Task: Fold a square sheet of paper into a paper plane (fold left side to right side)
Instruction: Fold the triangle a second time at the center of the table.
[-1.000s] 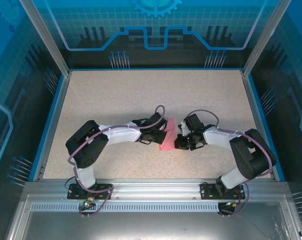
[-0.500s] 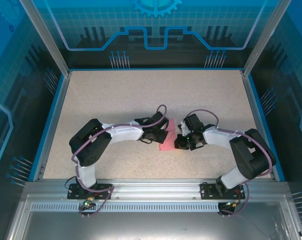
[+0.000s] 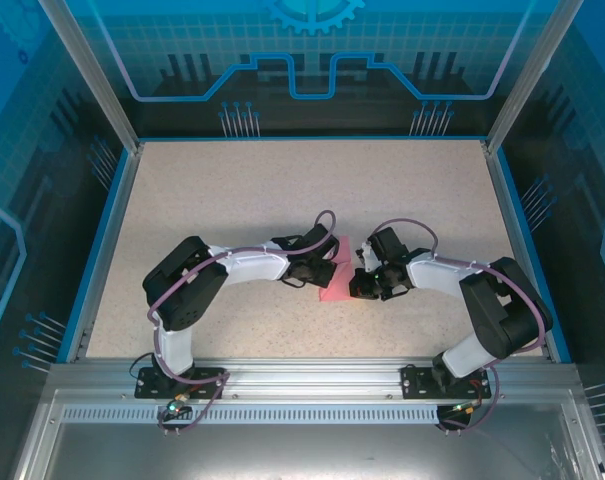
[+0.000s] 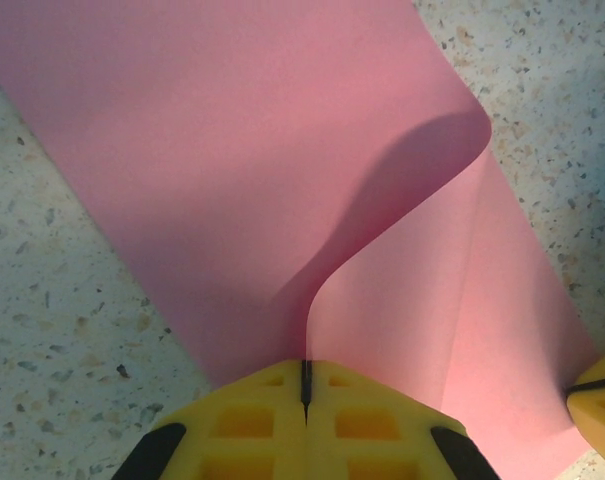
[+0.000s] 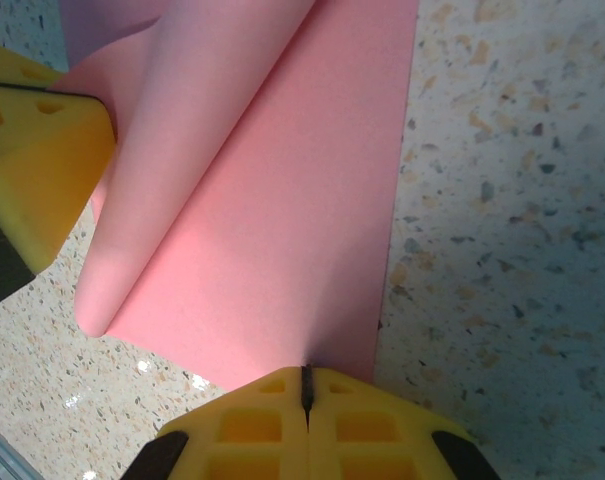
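Note:
The square sheet of paper [image 3: 335, 283] is pink and lies mid-table between both grippers. My left gripper [image 3: 328, 262] is shut on the sheet's left edge. In the left wrist view that edge stands upright in the yellow pads at the left gripper [image 4: 305, 385], and the sheet [image 4: 232, 150] curls over the flat part. My right gripper [image 3: 361, 281] is shut. In the right wrist view the right gripper [image 5: 305, 392] rests its tip on the flat sheet [image 5: 282, 220] near the right edge. The left gripper's yellow fingers [image 5: 42, 150] show beside the rolled-over flap. No paper plane shape shows.
The speckled table [image 3: 282, 190] is bordered by a blue rim [image 3: 107, 240] and aluminium posts. Glass-like blue walls stand behind. The arms' bases sit on the metal rail [image 3: 302, 375] at the near edge.
The left arm's elbow has crept a little to the right and its gripper has nudged the lifted flap rightward. The right arm holds still.

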Controlling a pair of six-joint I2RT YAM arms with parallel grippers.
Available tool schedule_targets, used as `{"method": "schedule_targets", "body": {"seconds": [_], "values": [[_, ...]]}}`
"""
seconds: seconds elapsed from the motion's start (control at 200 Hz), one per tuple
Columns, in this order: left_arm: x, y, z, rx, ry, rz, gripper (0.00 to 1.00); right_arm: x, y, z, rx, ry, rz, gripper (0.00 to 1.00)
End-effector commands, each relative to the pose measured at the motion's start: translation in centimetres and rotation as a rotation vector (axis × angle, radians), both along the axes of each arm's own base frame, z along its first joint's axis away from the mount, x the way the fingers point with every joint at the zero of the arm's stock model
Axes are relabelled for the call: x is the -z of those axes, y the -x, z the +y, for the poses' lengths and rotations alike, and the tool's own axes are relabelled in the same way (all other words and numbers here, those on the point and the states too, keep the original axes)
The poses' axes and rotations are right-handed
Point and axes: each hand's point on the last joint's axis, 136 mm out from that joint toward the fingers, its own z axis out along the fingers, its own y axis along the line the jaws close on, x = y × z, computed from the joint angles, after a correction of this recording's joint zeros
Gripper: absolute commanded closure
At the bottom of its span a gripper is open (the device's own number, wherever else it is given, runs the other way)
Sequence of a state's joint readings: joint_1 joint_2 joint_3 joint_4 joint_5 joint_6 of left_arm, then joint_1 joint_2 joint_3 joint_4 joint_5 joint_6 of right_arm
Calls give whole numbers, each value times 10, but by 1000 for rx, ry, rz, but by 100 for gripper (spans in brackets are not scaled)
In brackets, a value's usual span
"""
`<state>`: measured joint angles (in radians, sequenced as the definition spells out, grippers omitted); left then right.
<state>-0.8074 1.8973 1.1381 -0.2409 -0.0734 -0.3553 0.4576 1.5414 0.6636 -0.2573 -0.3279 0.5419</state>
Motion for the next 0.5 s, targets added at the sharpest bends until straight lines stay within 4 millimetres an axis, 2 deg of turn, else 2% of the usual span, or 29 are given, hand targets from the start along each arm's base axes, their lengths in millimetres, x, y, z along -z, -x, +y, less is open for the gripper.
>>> {"method": "schedule_targets", "body": {"seconds": [0.0,0.495], "values": [[-5,-5,1,16,-12,-10,100,12,13,-8,-16,66,57,100],[-11,-5,4,13,-13,-27,100,13,14,-9,-13,74,60,100]]}}
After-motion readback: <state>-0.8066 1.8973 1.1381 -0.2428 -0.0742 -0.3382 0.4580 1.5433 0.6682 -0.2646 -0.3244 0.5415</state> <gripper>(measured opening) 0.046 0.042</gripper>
